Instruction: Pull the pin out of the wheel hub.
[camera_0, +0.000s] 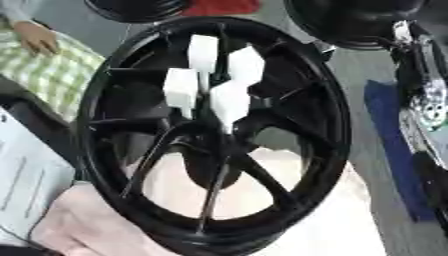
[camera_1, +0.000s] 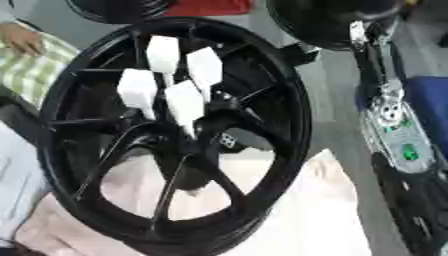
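In the left eye view the black wheel hub (camera_0: 214, 135) fills the middle of the picture, tilted, over a pale cloth (camera_0: 289, 210) at the near edge. Four white pins (camera_0: 217, 80) stand in a cluster at its centre, so none looks pulled out yet. The right arm (camera_0: 424, 95) runs down the right side; its hand is in view at the upper right, open. The left hand shows nowhere

In the right eye view the hub sits further left and the arm's silver parts show better, and its fingers appear, spread apart. What the pins seat in is too blurred to make out
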